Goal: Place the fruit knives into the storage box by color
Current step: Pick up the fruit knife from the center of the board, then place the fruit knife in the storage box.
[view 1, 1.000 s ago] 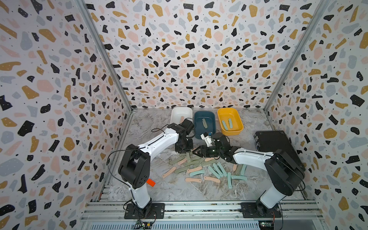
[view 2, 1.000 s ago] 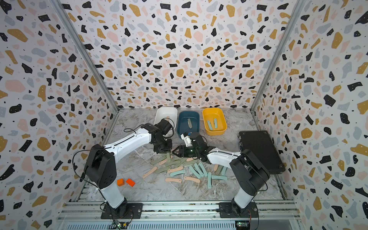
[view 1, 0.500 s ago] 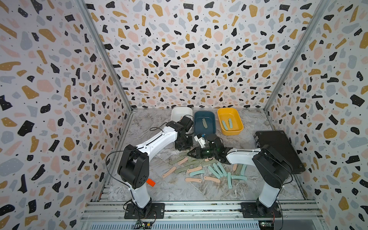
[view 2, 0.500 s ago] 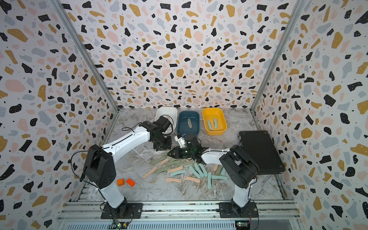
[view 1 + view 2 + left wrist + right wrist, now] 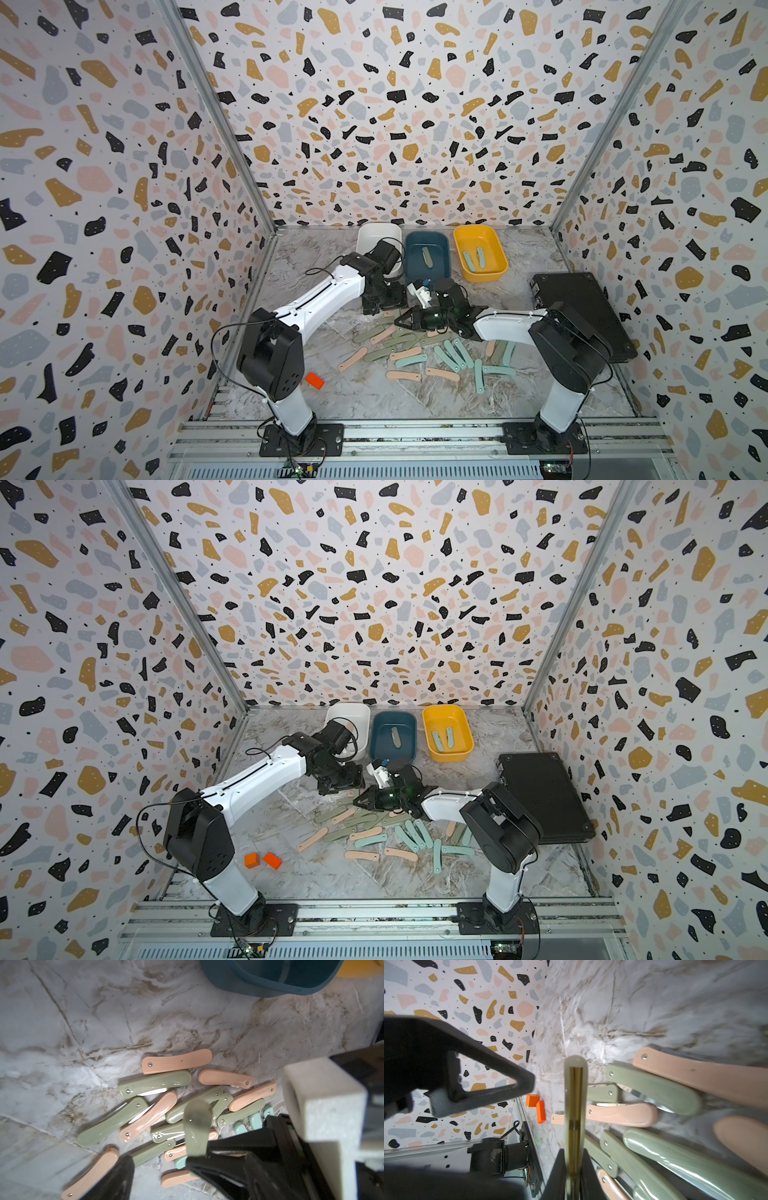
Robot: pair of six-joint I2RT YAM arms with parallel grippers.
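Observation:
My right gripper [image 5: 574,1151] is shut on a sage green fruit knife [image 5: 575,1105], held edge-on a little above the table. The same knife [image 5: 197,1126] shows in the left wrist view, sticking out of the right gripper's black tips. My left gripper [image 5: 382,303] stands open right beside it, with one finger [image 5: 477,1076] clear of the knife. Many pink, green and teal knives [image 5: 415,353] lie in a heap on the marble table. At the back stand the storage boxes: white [image 5: 374,228], blue [image 5: 415,266] with one green knife, yellow [image 5: 486,274] with two teal knives.
Two small orange blocks [image 5: 262,860] lie at the front left near the left arm's base. A flat black case [image 5: 582,311] lies along the right wall. The left arm's wrist covers part of the white box. Patterned walls close in three sides.
The right gripper moved left to meet the left one and shut on the green knife. The left gripper opened and let go of it.

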